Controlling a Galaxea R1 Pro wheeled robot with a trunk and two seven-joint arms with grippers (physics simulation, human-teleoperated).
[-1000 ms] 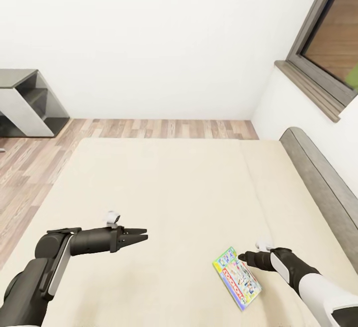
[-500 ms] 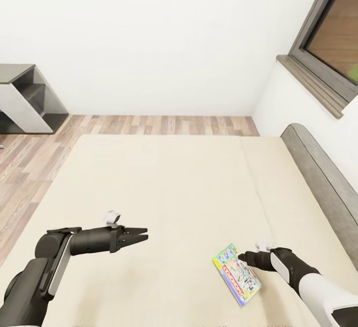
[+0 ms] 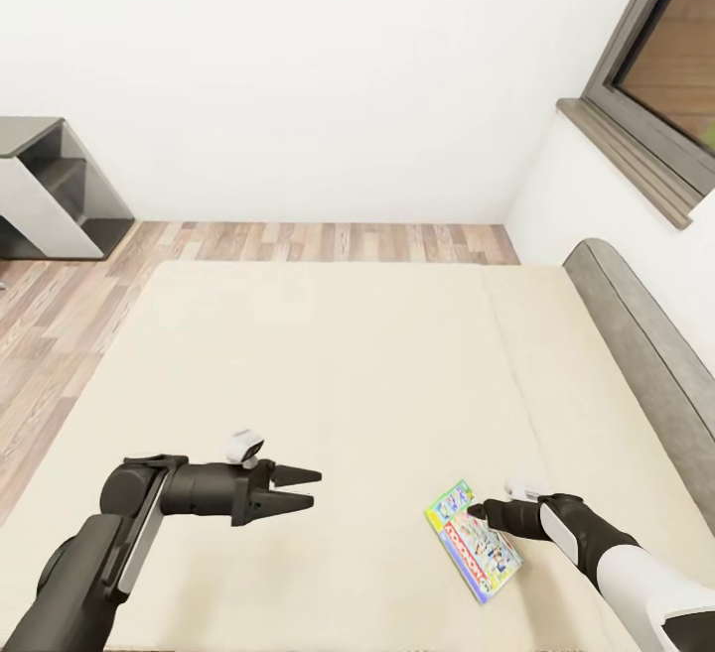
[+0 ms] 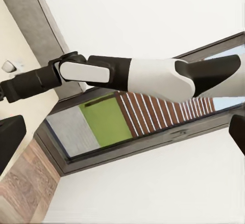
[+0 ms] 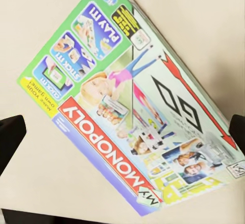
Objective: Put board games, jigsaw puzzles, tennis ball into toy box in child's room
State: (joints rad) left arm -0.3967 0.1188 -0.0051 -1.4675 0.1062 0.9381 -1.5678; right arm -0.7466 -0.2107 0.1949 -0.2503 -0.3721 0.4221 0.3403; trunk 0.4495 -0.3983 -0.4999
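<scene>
Hanging over the bed (image 3: pixel 377 364), the right pincer (image 3: pixel 479 510) has its tips spread wide above the game box (image 5: pixel 133 101). That box lies flat on the bed, near the headboard (image 3: pixel 645 354). Off to the side, the left pincer (image 3: pixel 303 489) is spread too, holding nothing.

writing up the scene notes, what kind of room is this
Most likely a bedroom: a wide beige bed with a grey headboard fills the wood-plank floor, a grey-framed window sits in the white wall, and a Monopoly board game lies on the mattress.
</scene>
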